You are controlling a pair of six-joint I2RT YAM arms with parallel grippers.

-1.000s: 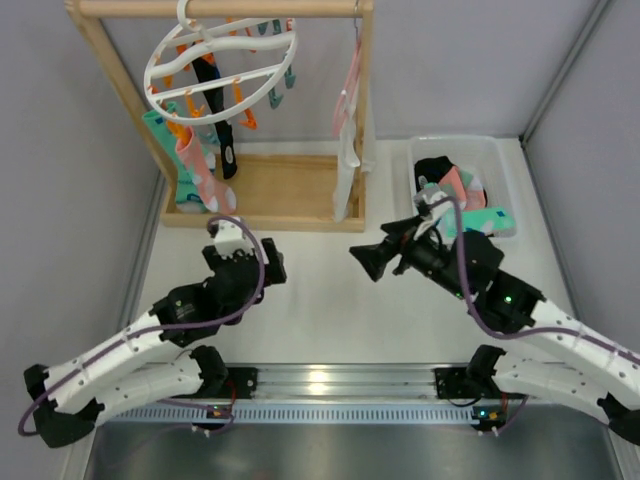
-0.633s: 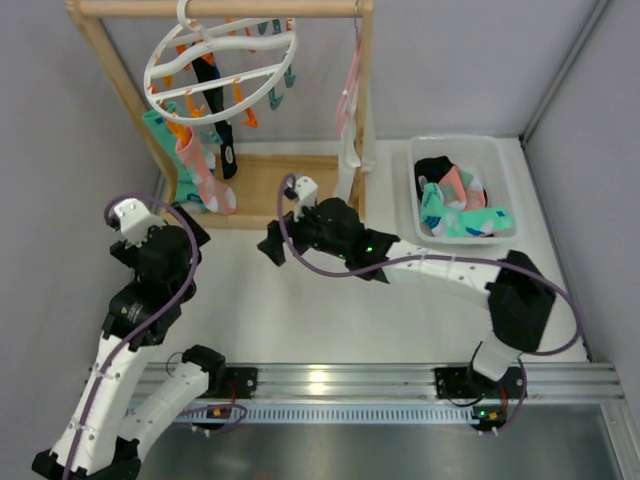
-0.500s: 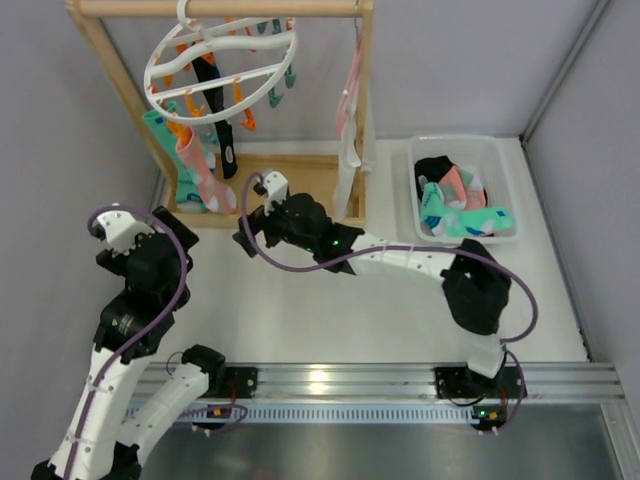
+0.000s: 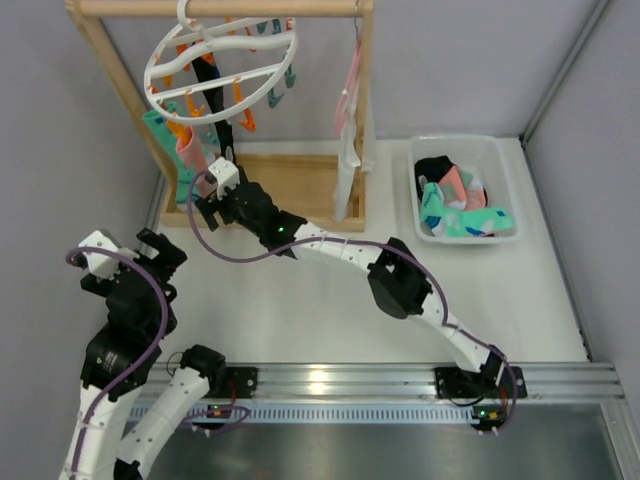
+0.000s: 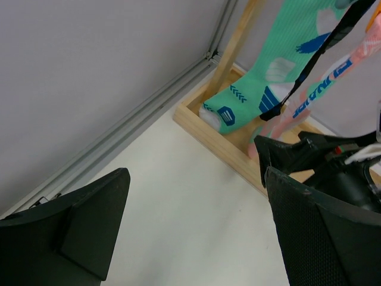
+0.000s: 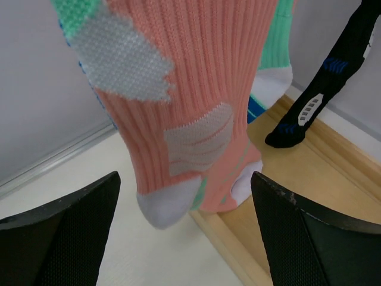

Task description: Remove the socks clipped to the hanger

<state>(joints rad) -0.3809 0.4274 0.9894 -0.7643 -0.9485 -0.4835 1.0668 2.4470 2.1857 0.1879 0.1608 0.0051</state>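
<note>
One salmon sock [image 5: 325,84] bears blue lettering.

Right arm stretched far forward-left, right gripper [image 4: 205,207] agape; left arm bent, left gripper [image 5: 196,202] agape

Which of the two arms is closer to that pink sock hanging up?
Right. The right gripper sits open just before the salmon-pink sock; the left gripper is further back, to its left.

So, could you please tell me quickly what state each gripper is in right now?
Left gripper: open, holding nothing.
Right gripper: open, facing the salmon-pink ribbed fabric sock, nothing gripped.
</note>
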